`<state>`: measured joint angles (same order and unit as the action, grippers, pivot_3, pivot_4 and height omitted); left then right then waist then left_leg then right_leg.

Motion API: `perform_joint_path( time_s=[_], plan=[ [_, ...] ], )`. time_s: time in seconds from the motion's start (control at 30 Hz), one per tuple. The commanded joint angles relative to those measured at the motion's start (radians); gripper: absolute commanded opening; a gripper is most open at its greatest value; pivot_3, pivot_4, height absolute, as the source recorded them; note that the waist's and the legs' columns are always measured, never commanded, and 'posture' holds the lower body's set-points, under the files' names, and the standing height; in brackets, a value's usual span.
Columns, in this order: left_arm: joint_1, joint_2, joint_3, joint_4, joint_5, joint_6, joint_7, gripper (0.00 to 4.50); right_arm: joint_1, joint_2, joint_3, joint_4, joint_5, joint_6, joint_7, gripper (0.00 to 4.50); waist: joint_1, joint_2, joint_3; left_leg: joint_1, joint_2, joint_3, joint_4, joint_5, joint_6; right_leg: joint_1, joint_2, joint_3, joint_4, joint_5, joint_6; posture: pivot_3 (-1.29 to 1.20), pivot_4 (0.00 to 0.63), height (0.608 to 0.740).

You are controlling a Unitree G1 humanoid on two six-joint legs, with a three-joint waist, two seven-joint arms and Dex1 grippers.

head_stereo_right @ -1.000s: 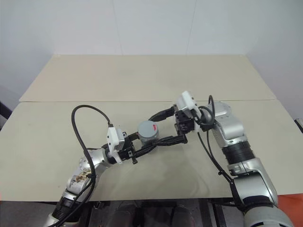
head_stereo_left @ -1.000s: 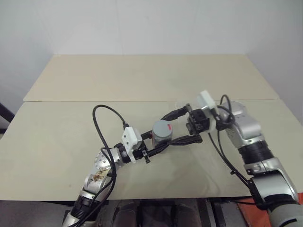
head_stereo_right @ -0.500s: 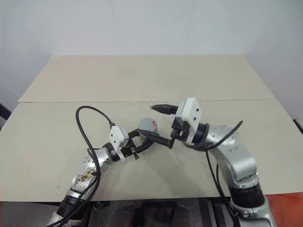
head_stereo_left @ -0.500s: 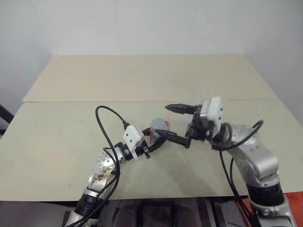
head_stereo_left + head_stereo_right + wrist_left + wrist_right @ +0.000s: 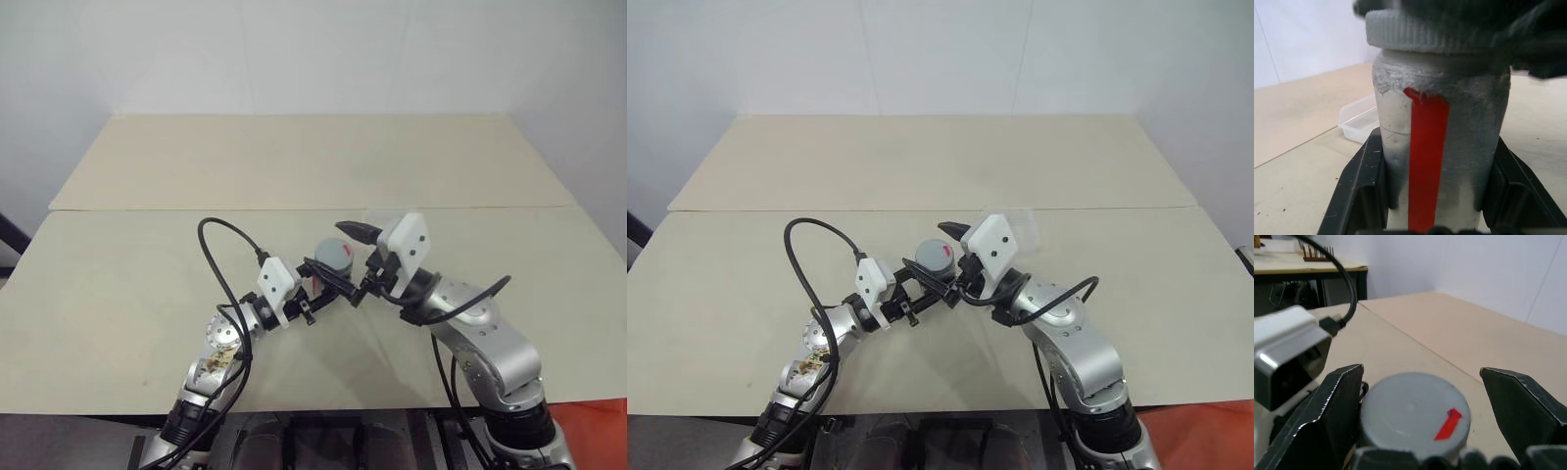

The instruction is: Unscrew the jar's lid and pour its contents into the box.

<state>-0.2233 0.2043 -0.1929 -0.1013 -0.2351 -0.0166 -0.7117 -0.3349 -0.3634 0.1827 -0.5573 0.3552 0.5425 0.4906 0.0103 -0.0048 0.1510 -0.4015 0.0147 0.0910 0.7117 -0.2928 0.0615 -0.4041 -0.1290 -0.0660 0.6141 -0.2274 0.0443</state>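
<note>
I am squeezing the small grey jar with the red stripe [image 5: 1437, 161] tight in my left gripper [image 5: 1437, 205] so my wide-open right gripper [image 5: 1415, 416] can grab its flat round grey lid [image 5: 1415, 409]

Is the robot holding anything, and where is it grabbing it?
Yes. The left gripper holds the jar by its sides, below the lid. The right gripper is open around the lid, not gripping it.

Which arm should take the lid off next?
Right. Its pincer stands open with a finger on each side of the lid, not yet closed on it. The left pincer is shut on the jar, holding it upright, so it is taken.
</note>
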Motion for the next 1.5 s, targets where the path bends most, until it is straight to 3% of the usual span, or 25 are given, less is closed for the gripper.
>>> perform_joint_path(
  time_s=[0.03,0.8,1.5],
  plan=[
    [-0.011,-0.004,0.000,-0.021,-0.004,-0.024,0.002,1.98,-0.018,0.017,0.005,-0.010,-0.024,-0.034,-0.013,4.45,0.000,0.000,0.000,0.000,0.000,0.000,0.000,0.000,0.000,0.000,0.000,0.000,0.000,0.000,0.000,0.00,0.150,0.740],
    [-0.027,0.018,0.028,0.033,-0.042,-0.006,-0.039,1.98,0.056,-0.004,-0.092,-0.058,-0.023,-0.024,-0.035,4.45,0.000,0.000,0.000,0.000,0.000,0.000,0.000,0.000,0.000,0.000,0.000,0.000,0.000,0.000,0.000,0.00,0.150,0.740],
    [-0.051,0.039,0.038,0.084,-0.036,-0.015,-0.062,1.97,0.146,-0.131,-0.186,-0.066,-0.022,-0.051,0.012,4.50,0.001,0.000,0.000,0.000,0.000,0.000,0.000,0.000,0.000,0.000,0.000,0.000,-0.001,0.000,0.000,0.00,0.150,0.740]
  ],
)
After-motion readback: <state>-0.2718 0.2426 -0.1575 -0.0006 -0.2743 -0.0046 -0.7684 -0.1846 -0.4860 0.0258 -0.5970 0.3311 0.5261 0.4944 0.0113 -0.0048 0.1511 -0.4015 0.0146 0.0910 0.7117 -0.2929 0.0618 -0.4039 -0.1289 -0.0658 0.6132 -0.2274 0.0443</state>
